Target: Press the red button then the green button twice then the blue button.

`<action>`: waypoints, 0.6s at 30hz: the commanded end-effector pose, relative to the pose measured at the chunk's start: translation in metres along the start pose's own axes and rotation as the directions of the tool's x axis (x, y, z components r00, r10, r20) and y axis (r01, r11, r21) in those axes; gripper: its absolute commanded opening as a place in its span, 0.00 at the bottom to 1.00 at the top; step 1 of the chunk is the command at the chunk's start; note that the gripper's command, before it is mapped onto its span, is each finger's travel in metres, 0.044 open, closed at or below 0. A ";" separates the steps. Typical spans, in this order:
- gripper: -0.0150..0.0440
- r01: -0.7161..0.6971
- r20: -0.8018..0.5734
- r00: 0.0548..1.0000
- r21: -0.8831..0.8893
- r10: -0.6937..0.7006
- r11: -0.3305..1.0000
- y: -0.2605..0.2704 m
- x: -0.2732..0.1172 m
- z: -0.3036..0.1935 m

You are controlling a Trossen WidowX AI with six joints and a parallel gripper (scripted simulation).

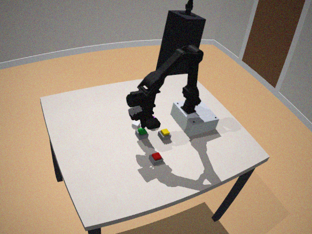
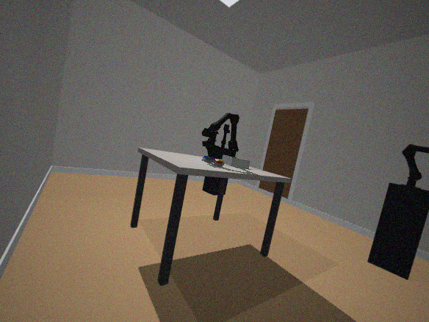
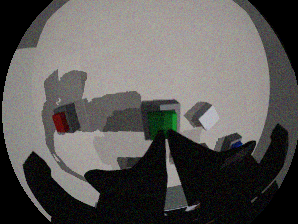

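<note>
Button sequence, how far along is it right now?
In hand: the shut gripper sits at the green button, fingertips at its near edge in the wrist view, so a green press is underway. Which of the two green presses cannot be told. The red button stands unpressed; whether it was pushed does not show. Left: the blue button, off to the side.

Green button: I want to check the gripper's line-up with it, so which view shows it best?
The wrist view: the green button sits large just beyond the shut gripper tips. The top view shows the button small but unobstructed beside the gripper. In the exterior view the buttons are tiny colored specks, too small to tell.
</note>
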State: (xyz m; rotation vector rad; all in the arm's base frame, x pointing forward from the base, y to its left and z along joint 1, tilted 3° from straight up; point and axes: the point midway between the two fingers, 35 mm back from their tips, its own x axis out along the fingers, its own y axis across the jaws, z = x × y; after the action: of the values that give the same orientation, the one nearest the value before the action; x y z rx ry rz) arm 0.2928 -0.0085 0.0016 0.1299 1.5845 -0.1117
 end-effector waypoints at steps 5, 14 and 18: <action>0.29 0.003 -0.008 1.000 -0.004 -0.003 1.000 -0.001 0.016 -0.002; 0.29 0.003 -0.009 1.000 -0.004 -0.003 1.000 -0.001 0.025 -0.003; 0.29 0.003 -0.009 1.000 -0.004 -0.003 1.000 -0.001 0.025 -0.003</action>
State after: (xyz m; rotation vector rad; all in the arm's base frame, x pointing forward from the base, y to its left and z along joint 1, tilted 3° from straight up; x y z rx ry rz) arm 0.2913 -0.0084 -0.0209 0.1297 1.5869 -0.1116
